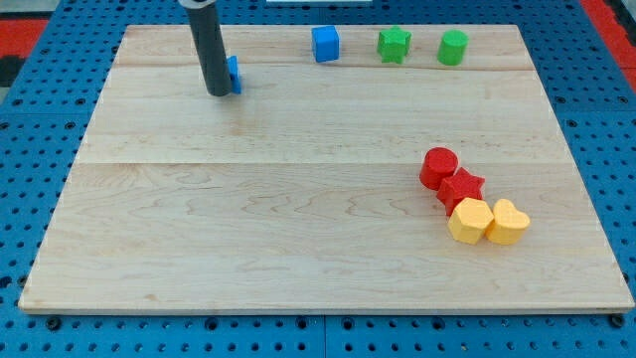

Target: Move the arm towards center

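In the upper left of the frame, my tip [218, 92], a bare dark rod holding nothing, touches a small blue block [234, 74] largely hidden behind it. Rightward along the top sit a blue cube [325, 44], green star [394, 44] and green cylinder [453, 47]. The wooden board [298, 229]'s open centre, my likely goal, lies below and right.

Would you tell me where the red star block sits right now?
The red star lies toward the view's right, touching the red cylinder up-left and the yellow blocks below.

Robotics lab bench, wooden board [248, 219] on blue pegboard [30, 109]
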`<state>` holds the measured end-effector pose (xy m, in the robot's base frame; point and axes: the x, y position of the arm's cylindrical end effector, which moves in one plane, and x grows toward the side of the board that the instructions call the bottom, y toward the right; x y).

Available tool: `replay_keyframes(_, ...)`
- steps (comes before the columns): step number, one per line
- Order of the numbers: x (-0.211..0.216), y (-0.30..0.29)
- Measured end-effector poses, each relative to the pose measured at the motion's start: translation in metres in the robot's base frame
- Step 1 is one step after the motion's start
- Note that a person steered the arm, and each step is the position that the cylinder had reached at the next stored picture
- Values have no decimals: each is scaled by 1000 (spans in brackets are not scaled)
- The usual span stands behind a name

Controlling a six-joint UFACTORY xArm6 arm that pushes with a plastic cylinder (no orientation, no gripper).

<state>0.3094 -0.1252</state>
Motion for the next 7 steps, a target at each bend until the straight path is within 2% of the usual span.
replay_keyframes(2, -49, 13)
replay_keyframes(3, -40, 14)
replay_keyframes(4, 9, 27)
replay_keyframes(6, 18, 31)
replay_keyframes(7, 51, 68)
